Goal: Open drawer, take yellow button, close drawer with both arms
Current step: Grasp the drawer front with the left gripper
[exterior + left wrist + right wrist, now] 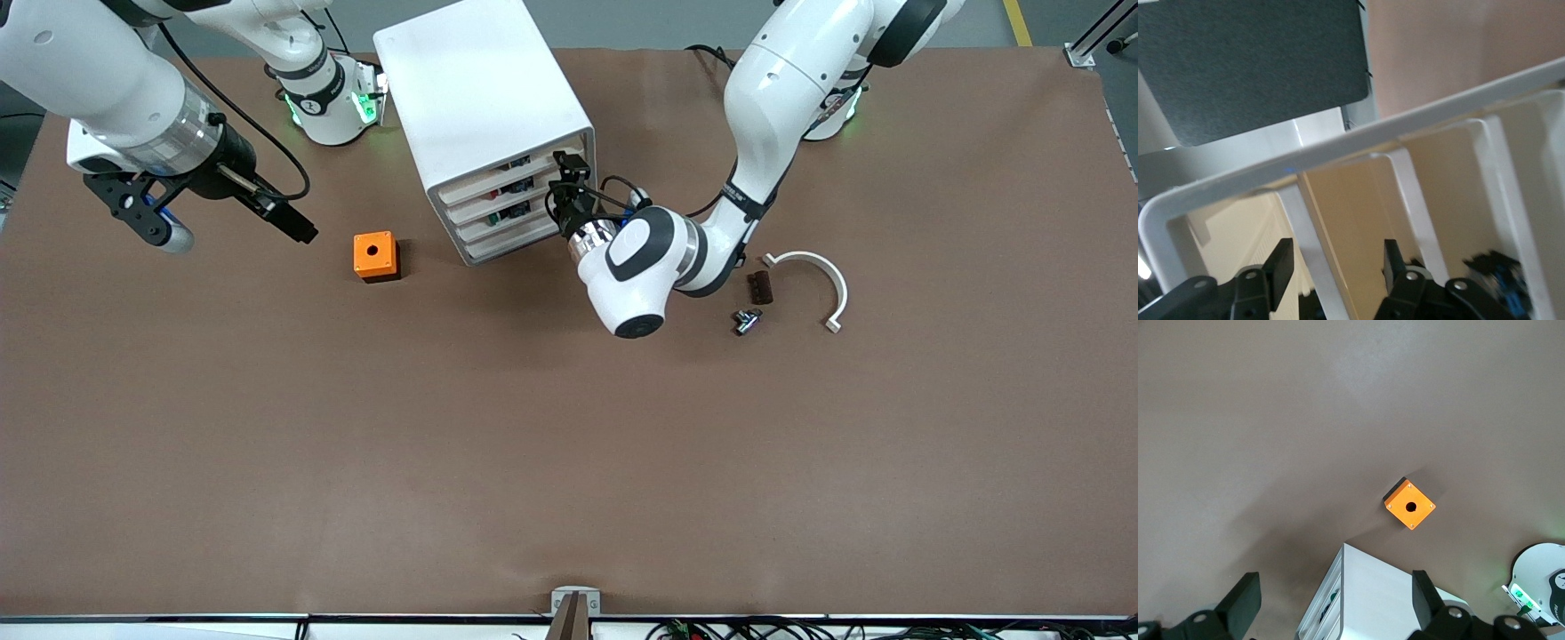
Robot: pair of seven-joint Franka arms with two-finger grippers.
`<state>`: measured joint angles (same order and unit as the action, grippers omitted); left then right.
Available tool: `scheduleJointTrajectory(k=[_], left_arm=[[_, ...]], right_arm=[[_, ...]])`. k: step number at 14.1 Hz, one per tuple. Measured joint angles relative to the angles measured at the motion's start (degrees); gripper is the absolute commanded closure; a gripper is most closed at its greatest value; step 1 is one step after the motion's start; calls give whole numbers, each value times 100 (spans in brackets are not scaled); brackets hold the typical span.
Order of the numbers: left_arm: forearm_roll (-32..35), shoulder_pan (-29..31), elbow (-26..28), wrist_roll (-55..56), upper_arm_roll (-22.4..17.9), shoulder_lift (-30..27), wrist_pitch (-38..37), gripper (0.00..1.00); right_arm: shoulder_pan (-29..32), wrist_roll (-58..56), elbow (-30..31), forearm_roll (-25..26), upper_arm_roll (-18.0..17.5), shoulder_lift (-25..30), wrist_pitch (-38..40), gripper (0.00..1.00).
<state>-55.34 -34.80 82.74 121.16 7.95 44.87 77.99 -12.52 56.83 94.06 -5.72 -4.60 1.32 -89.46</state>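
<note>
The white cabinet stands near the arms' bases, with four stacked drawers in its front. The topmost drawer sits flush with the three below it. My left gripper is at the cabinet's front, at the level of the top drawers. In the left wrist view it is open, and its fingers straddle the white front lip of the drawer without touching it. My right gripper hangs open and empty in the air toward the right arm's end. In the right wrist view it is over the table beside the cabinet. The button is hidden.
An orange cube with a hole sits beside the cabinet toward the right arm's end. A white curved bracket, a dark brown block and a small metal part lie toward the left arm's end. Dark and blue parts show in a lower drawer.
</note>
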Motion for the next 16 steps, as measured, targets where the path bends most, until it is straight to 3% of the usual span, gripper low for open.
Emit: scheduleJointTrajectory(k=[5, 16], left_arm=[[0, -27, 47, 1, 149, 0, -162, 85], [-167, 187, 63, 2, 117, 3, -146, 84]], right_arm=[[0, 0, 1, 0, 0, 0, 0, 0], [-198, 359, 7, 0, -1, 0, -24, 0]])
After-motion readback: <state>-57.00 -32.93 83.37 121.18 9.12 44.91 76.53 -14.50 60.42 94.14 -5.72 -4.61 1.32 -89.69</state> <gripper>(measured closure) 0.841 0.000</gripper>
